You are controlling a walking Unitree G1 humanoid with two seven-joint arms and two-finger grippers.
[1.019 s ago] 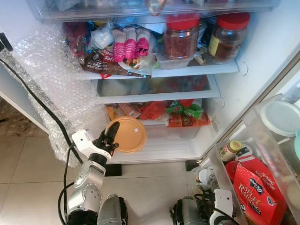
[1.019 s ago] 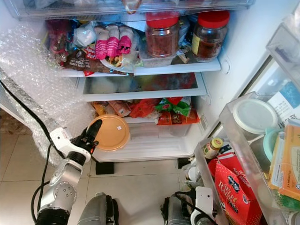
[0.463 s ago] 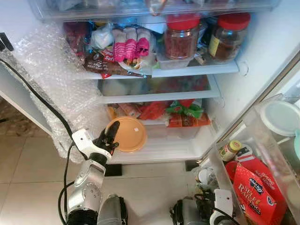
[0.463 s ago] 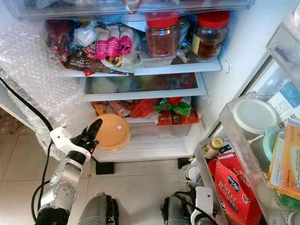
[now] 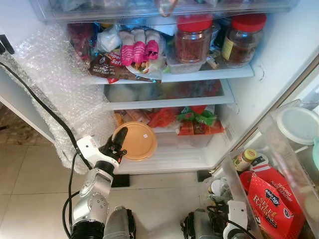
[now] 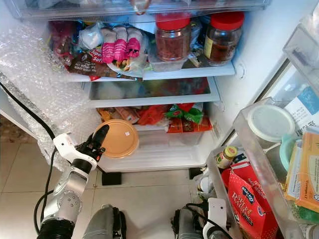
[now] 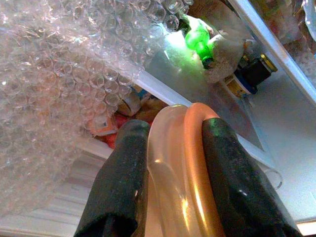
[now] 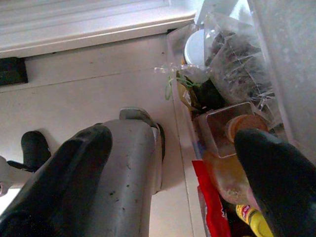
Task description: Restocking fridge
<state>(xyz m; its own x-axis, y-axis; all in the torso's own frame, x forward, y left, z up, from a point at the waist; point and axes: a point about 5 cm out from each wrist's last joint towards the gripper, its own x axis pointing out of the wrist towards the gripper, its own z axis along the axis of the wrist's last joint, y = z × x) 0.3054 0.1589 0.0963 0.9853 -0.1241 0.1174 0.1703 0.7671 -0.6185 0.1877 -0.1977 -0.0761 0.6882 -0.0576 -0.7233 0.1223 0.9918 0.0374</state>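
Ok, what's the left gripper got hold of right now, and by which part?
The left gripper holds the round orange-lidded container by its rim, one finger on each face, at the fridge's lower shelf. The right gripper is open and holds nothing.

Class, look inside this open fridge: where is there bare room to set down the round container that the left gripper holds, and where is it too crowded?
Free: the white bottom ledge, right of the orange-lidded container in the left gripper, below the snack packets. Crowded: the top shelf, packed with red-lidded jars and pink packets.

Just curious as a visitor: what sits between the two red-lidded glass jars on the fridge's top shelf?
In the left eye view, small packets sit between the left red-lidded jar and the right red-lidded jar.
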